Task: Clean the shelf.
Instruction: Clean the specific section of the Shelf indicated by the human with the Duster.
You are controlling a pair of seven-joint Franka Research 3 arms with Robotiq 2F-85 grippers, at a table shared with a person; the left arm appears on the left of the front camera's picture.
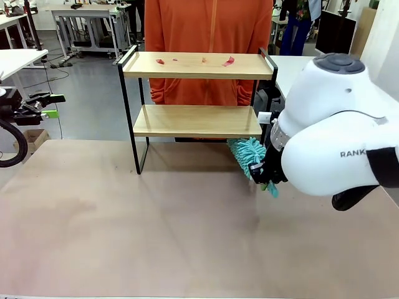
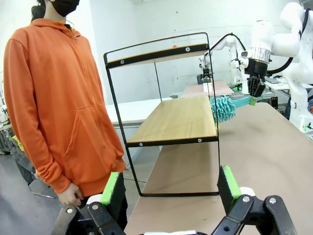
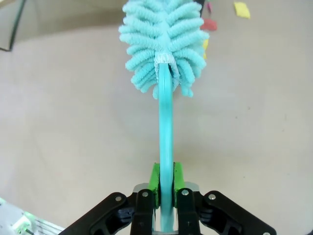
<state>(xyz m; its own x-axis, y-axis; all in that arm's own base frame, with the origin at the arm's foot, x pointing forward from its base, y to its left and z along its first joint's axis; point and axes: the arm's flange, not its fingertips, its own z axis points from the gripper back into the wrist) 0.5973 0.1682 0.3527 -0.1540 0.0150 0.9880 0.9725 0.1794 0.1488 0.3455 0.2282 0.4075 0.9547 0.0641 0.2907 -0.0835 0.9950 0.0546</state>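
While the shelf (image 1: 193, 119) stands at the far side of the table (image 1: 156, 237), red scraps (image 1: 228, 61) lie on its pale upper wooden board, so wiping seems not yet finished. The right gripper (image 3: 165, 182) is clamped on the slim teal handle of a fluffy duster (image 1: 248, 157), whose head sits beside the lower board, perhaps touching it. Next, the duster must rise to the top board. The left gripper (image 2: 169, 187) hangs agape, well apart

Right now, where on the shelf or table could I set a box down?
The lower board is bare, crowded only beside its right end, where the right tool holds the teal duster. The table in front of the shelf is wide open. The top board carries red scraps.
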